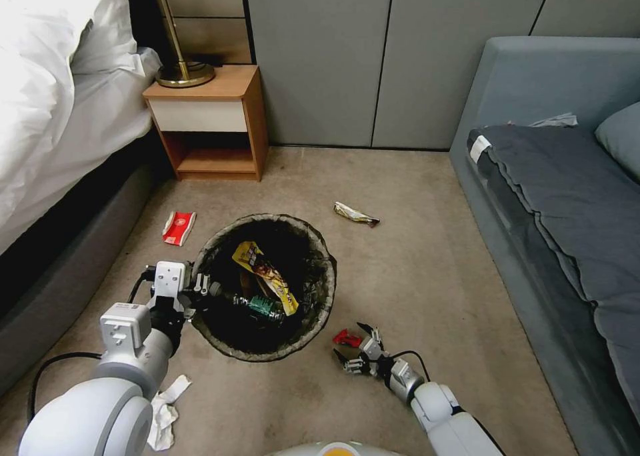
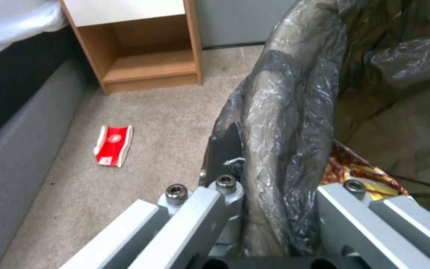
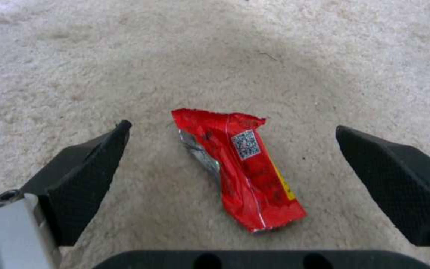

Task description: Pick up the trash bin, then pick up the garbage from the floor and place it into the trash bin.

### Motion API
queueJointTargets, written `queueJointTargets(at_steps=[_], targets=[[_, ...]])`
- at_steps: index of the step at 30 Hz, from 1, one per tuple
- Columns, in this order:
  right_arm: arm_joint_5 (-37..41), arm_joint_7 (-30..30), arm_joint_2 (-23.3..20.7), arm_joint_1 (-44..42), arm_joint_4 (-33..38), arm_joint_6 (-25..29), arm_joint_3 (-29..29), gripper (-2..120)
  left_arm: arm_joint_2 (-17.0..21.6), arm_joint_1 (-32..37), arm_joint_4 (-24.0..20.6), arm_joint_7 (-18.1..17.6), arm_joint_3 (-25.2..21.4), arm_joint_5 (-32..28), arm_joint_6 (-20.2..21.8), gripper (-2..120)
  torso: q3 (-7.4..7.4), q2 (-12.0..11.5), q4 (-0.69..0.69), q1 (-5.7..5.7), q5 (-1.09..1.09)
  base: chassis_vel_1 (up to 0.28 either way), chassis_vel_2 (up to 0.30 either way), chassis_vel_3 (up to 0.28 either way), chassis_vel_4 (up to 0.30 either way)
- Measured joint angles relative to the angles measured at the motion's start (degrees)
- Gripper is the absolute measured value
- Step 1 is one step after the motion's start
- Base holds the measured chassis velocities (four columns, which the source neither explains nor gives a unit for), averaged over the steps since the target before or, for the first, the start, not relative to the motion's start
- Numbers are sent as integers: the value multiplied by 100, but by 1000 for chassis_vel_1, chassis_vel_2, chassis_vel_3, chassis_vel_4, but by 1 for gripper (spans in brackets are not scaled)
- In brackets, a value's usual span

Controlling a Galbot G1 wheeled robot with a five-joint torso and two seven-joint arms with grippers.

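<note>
With the left gripper (image 1: 200, 288) pinching the trash bin (image 1: 220, 339) rim just beside it, the spread right gripper (image 1: 357, 349) should drop squarely until the red wrapper (image 3: 240, 168) on the carpet lies between its fingers, then close.

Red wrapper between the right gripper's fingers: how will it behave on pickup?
The red wrapper looks like thin crinkled foil lying flat on the carpet, so probably very light and floppy. It may crumple or slide as the open right gripper closes. Unlikely to roll; the glossy film could be slippery.
</note>
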Motion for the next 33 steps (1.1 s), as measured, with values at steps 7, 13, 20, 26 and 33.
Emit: queueJointTargets(at_steps=[7, 13, 20, 26, 33], targets=[[1, -1, 50, 27, -91, 45, 16, 100, -22, 20, 0, 4, 4, 17, 0, 1, 0, 1, 1, 0, -2, 0, 0, 0, 0], [2, -3, 52, 4, -8, 45, 16, 81, -21, 24, 0, 8, 2, 20, 0, 1, 0, 1, 1, 0, 3, 0, 0, 0, 0], [11, -18, 48, -20, 25, 28, 13, 55, -20, 16, 0, 10, 12, 26, -1, 1, 0, 1, 2, 0, 4, 0, 0, 0, 0], [9, -32, 14, -70, 86, -13, 10, 32, -20, -18, 0, 15, 41, 27, -1, 1, 0, 1, 1, 0, 5, 0, 0, 0, 0], [6, -48, 3, -84, 90, -33, 10, 12, 4, -40, 0, 17, 40, 17, -1, 1, 0, 1, 1, 0, 5, 0, 0, 0, 0]])
